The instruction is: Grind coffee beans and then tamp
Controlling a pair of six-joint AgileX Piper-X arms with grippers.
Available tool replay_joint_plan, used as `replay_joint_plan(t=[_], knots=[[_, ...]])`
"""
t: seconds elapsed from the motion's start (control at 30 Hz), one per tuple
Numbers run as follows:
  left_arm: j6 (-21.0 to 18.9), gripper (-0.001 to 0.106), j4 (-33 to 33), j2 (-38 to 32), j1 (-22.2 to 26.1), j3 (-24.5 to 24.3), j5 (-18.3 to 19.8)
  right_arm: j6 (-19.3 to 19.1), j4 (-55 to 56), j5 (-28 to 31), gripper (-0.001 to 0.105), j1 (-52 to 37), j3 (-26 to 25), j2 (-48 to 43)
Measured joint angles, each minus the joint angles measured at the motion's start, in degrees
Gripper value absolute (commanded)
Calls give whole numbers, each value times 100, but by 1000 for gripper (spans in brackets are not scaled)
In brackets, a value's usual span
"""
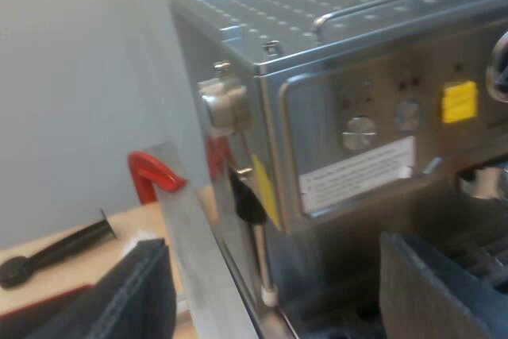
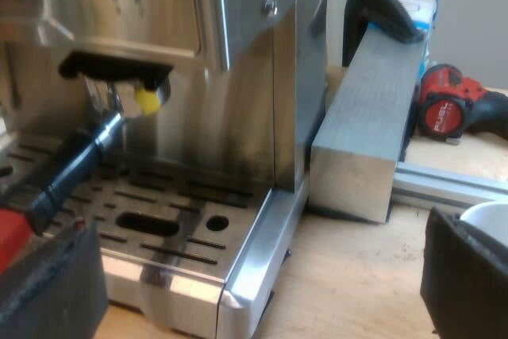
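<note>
Steel-bodied espresso machine, one unit, standing on a wooden table; it has a perforated top, a yellow label on its face and a steam wand at the corner. Metal holder, one, seated at the machine's front beneath a black bracket, above the drip tray. Its dark handle slopes out over the tray, and the red end lies just beside one finger of the right tool. Right tool: fingers set wide, nothing between them, low by the tray's corner. Left tool: likewise wide and empty, facing the machine's side and front corner. Sundries: a grey metal block, a red clamp, a red power tool, a white rim that may be a mug, and a dark rod-shaped item on the table, identity not determinable. Whether the holder's basket contains grounds cannot be seen. Handling note, as judgement: the step in hand looks like taking the handle. The right tool should shift until the shaft runs squarely between its fingers, then grip the dark part just above the red end. It should close fully before any turn or pull and stay clear of the tray grille. The holder should travel level, and the left tool should keep off the wand.
</note>
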Motion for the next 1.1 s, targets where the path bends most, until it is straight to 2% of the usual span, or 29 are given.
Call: replay_joint_plan(t=[0.1,0.17,0.2,0.27,0.37,0.53,0.57,0.6,0.73,0.8,0.93,0.97,1.1], knots=[[0,71,525,229,0,-433,258,20,41,0,78,0,-45,0],[0,72,662,353,0,-588,456,57,251,0,78,0,-161,99],[0,72,768,493,0,-714,622,96,1235,-256,78,0,-739,288],[-92,71,840,722,0,-873,779,96,1503,-592,78,0,-911,493],[-445,71,962,1158,0,-1081,1023,96,1735,-961,78,0,-1147,947],[-643,71,982,1510,0,-1153,1171,96,1847,-1503,78,0,-1336,1538],[-749,71,1035,1915,10,-1180,1662,96,1855,-1611,78,0,-1355,1577],[-764,71,1071,2016,14,-1180,2030,96,1853,-1949,78,0,-1364,1628],[-714,71,1329,1937,14,-1180,2334,44,1884,-2364,78,0,-1364,1607],[-526,71,1536,1768,14,-1180,2524,-34,1884,-2643,78,0,-1364,1551],[-454,71,1747,1565,14,-1180,2666,-83,1884,-2791,78,0,-1364,1546],[-396,71,1971,1428,14,-1180,2768,-148,1884,-2875,78,0,-1364,1546],[-246,71,2322,1218,14,-1167,2764,-268,1884,-3005,78,0,-1350,1546]])
